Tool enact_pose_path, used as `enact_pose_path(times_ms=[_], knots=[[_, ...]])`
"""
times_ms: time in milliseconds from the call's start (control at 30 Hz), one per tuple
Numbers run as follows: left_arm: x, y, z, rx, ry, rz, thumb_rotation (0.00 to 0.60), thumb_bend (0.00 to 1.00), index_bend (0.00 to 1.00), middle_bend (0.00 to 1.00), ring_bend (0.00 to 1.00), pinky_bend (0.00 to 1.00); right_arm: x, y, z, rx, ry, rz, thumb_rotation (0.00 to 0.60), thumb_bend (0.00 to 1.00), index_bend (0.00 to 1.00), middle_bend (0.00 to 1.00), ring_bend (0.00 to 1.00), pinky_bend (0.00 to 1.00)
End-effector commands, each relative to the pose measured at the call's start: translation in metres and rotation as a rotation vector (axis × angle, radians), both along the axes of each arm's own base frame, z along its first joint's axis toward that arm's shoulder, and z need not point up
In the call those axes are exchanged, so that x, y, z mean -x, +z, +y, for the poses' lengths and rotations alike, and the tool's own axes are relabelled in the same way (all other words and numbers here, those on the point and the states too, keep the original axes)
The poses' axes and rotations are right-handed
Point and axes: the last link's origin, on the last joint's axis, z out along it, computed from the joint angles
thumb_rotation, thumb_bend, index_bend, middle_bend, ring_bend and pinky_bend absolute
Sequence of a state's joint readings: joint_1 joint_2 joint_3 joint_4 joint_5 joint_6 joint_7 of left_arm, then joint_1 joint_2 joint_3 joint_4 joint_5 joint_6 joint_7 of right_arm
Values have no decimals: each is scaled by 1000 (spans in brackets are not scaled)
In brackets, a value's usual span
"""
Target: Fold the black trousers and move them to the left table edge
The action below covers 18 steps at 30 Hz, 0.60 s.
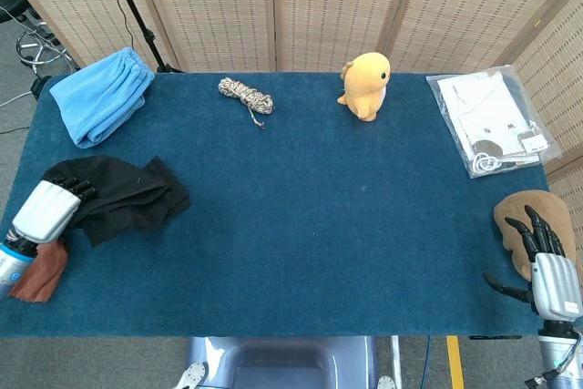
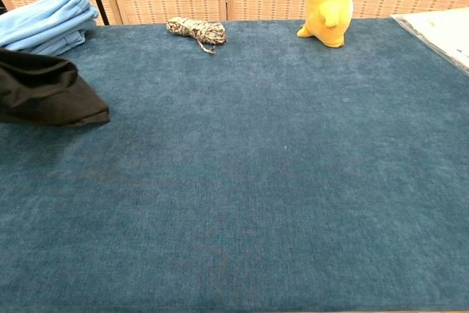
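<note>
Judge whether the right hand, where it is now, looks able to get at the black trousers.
Probably not: the right hand sits at the table's near right corner, while the black trousers lie at the left edge, held by the left hand.

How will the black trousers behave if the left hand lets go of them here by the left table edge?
The black trousers are probably floppy: they sit in a loose, creased bundle held at one end by the left hand, so they may slump or partly unfold. They look light and unlikely to roll. On the nappy blue table they would likely stay put rather than slide.
</note>
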State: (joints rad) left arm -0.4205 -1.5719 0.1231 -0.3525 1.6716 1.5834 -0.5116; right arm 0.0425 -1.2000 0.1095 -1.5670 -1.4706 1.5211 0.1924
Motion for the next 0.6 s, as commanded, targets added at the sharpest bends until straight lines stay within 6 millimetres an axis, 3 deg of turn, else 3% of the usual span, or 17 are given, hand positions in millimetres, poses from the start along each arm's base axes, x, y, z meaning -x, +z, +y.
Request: enact_pose_path(times_ms=[33,200,333,400,467,500,567,600], knots=[[10,2,-13,24,22,17,600,806,744,627,578,726,-1,0,0,-1,3,-1,600,0,165,21,0,101],[21,-2,-31,54,51,17,600,803,744,627,578,726,-1,-1,1,-5,2,-4,600,0,165,21,0,101],[20,-4,-33,64,41,11,600,747,704,582,537,724,-1,-1,1,-7,2,-8,600,0,165,21,0,101],[19,-5,-32,61,29,23,600,604,574,450,411,649,-2,0,1,-6,2,-9,600,0,165,21,0,101],[21,-8,-32,71,37,37,600,309,349,180,134,372,-2,0,1,-4,2,-10,600,0,165,21,0,101],[22,-9,-33,85,48,41,599,216,269,102,65,277,-2,0,1,-3,2,-11,600,0,165,21,0,101],[23,-11,-34,101,57,31,559,45,65,0,0,114,-2,0,1,-3,3,-13,600,0,165,21,0,101],[21,-11,-35,107,55,15,538,22,29,0,0,90,-2,1,1,-4,3,-13,600,0,165,21,0,101]])
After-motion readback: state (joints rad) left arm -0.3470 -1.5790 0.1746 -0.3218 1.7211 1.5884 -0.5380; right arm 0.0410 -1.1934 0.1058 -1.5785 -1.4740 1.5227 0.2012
